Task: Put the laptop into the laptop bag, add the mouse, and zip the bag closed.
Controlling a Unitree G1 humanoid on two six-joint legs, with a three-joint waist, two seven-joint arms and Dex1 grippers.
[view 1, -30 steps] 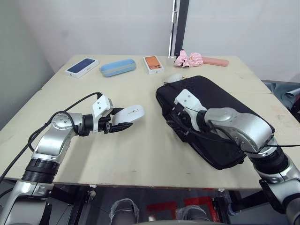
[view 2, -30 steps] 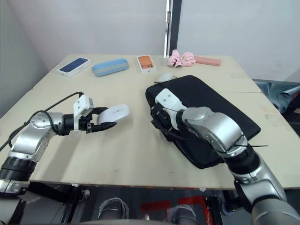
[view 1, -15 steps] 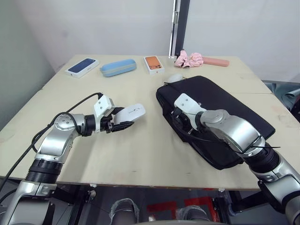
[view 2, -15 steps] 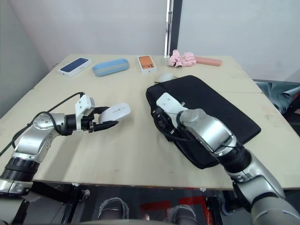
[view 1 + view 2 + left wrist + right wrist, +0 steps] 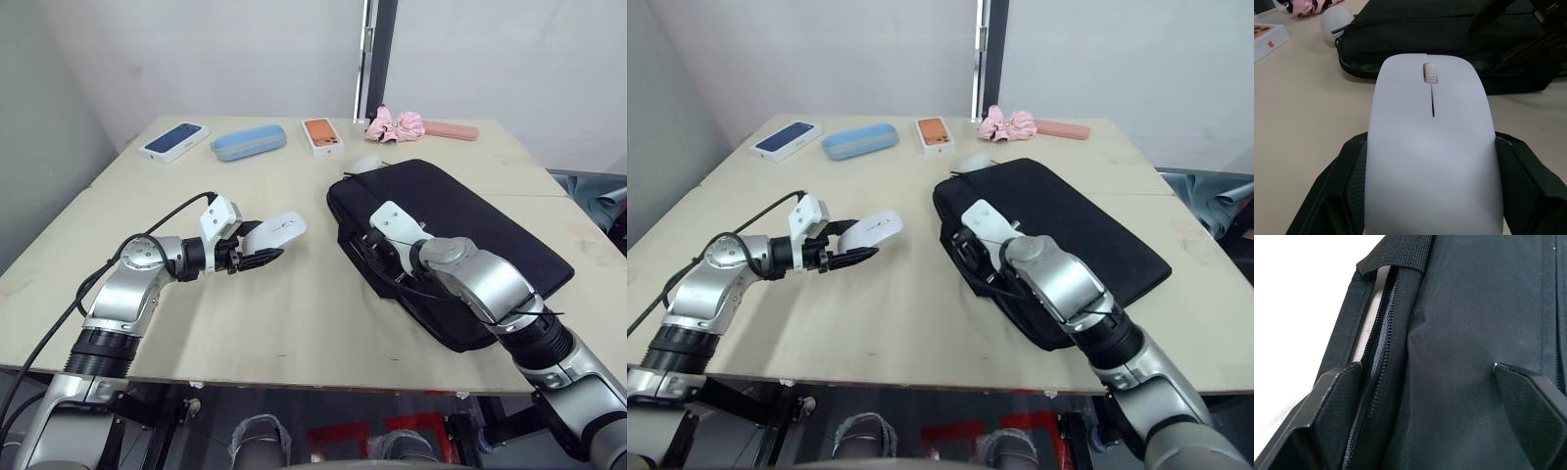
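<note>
Left gripper (image 5: 263,257) clamps mouse (image 5: 275,231) above table (image 5: 294,323), at 9 o'clock of laptop bag (image 5: 460,230). Right gripper (image 5: 965,257) spread wide over bag's zipper edge (image 5: 1378,382), gripping nothing. Laptop likely inside already; mouse insertion, zipping remain. Mouse: flat white oval, scroll wheel on top. Bag: flat black fabric, opening gaping slightly.

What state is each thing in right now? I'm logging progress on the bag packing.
mouse: held off the table by the left gripper.
laptop bag: flat on the table, zipper gaping at its near edge.
right gripper: open, fingers spread over the bag's edge.
</note>
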